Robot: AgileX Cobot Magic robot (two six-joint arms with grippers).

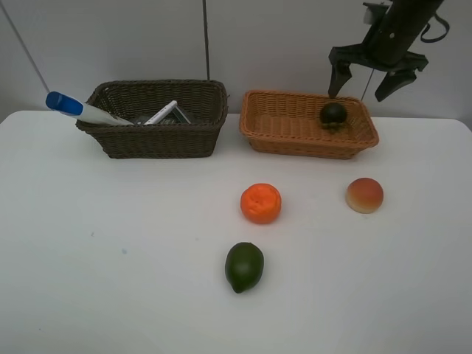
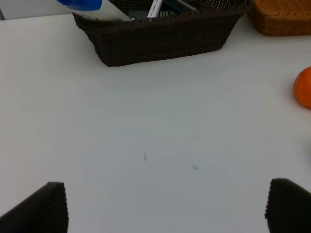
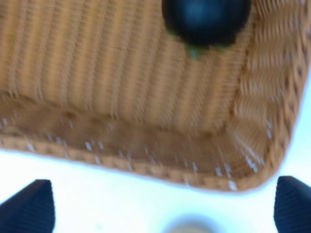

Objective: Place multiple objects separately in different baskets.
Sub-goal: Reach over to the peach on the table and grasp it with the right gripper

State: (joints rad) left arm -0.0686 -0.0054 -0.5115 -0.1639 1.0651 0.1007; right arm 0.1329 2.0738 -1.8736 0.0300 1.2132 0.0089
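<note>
As dark fruit (image 1: 333,113) sits in tan basket (image 1: 295,142), R end effector (image 1: 359,92) & L end effector (image 2: 165,208) gape.

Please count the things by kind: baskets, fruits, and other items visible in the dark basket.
Baskets: 2 (dark brown woven wicker basket, light orange-tan woven wicker basket).
Fruits: 4 (bumpy orange, green lime, peach, dark round fruit).
Other items visible: 3 (white blue-capped tube, white marker, dark grey-green item); more may be hidden.
Total: at least 9.

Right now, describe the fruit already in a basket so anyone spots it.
Find the orange-tan basket, right of the dark brown one. Inside, toward its right end, sits a dark round fruit. It alone is nearly black; the orange, lime and peach lie outside.
</note>
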